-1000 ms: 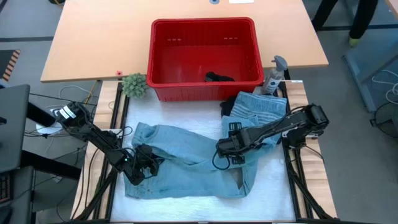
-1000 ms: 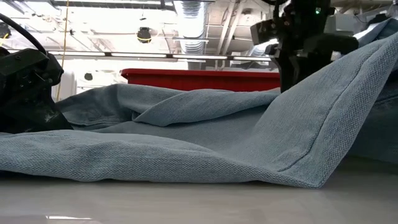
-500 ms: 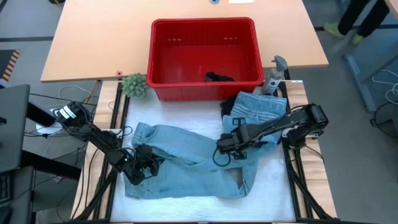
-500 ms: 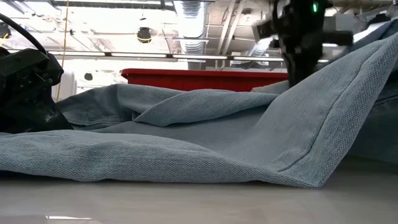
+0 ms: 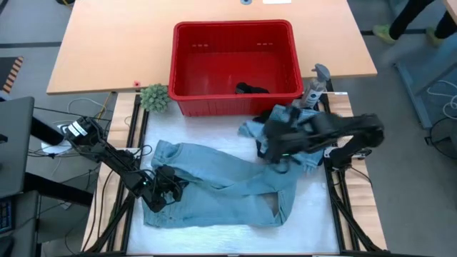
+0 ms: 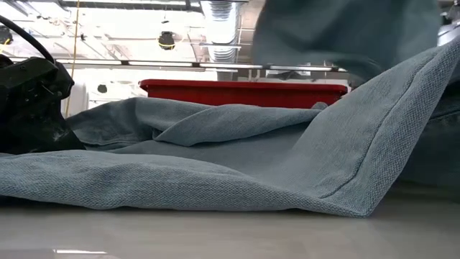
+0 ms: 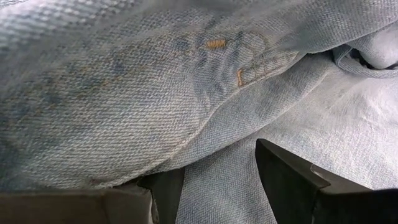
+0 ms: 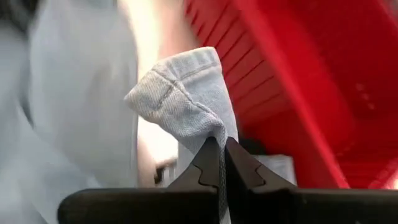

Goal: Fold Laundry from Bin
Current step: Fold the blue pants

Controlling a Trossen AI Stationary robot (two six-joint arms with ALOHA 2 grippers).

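Note:
Light blue denim jeans (image 5: 214,187) lie spread on the white table pad, between my two grippers. My left gripper (image 5: 161,189) sits low at their left end with its fingers apart in the denim (image 7: 124,93). My right gripper (image 5: 273,147) is raised above the jeans' right part, near the red bin (image 5: 175,64), and is shut on a hemmed piece of the denim (image 8: 186,93). In the low view the lifted cloth (image 6: 338,32) hangs blurred at the top. A black garment (image 5: 251,89) lies in the bin. My left gripper's fingers (image 7: 292,180) stand apart on the jeans' left end. A thick seamed fold (image 7: 205,124) lies over one finger, and thinner denim shows in the gap. Whether anything is pinched does not show. My right gripper pinches a hemmed denim edge (image 8: 214,134) between its fingertips. The hem corner sticks out past the fingers, lifted clear of the table.
A folded stack of denim and striped cloth (image 5: 303,121) lies at the right rear of the pad. A spray bottle (image 5: 314,86) stands right of the bin and a small green plant (image 5: 153,98) left of it. A person's legs (image 5: 410,18) pass at the far right.
My right gripper has shut on the denim at the jeans' right middle. It then rose fast toward the bin, rolling and tipping as it went. The pinched part has come up with it. The jeans' left end stays flat on the pad.

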